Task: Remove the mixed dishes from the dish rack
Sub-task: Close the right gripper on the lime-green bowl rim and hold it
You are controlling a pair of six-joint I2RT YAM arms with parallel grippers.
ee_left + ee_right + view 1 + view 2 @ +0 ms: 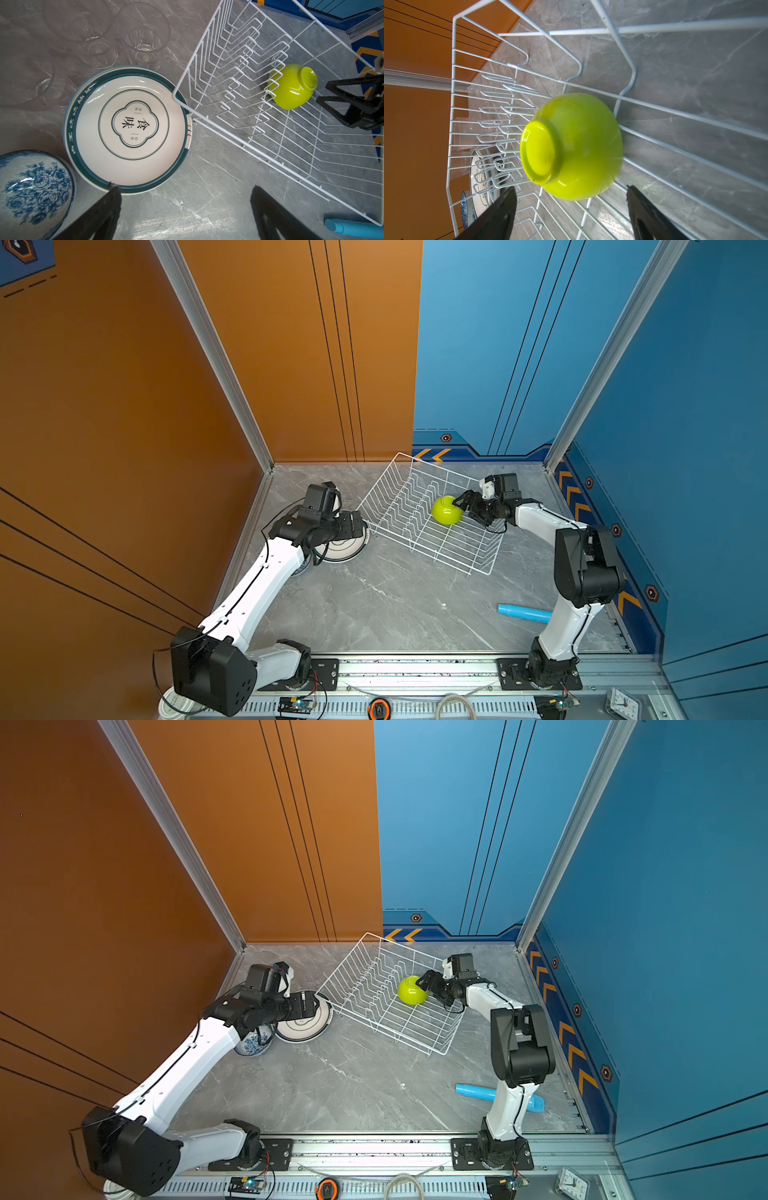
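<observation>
Lime-green bowl (291,87) lay tipped in the white wire rack (407,526). Right gripper (321,93) spread just beside it; left gripper (184,187) spread too.

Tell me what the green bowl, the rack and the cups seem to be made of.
Lime-green bowl: likely glazed ceramic or glossy plastic; sharp highlights. Dish rack: white-coated metal wire, thin bent rods. Cups: clear glass, probably; table shows through.
</observation>
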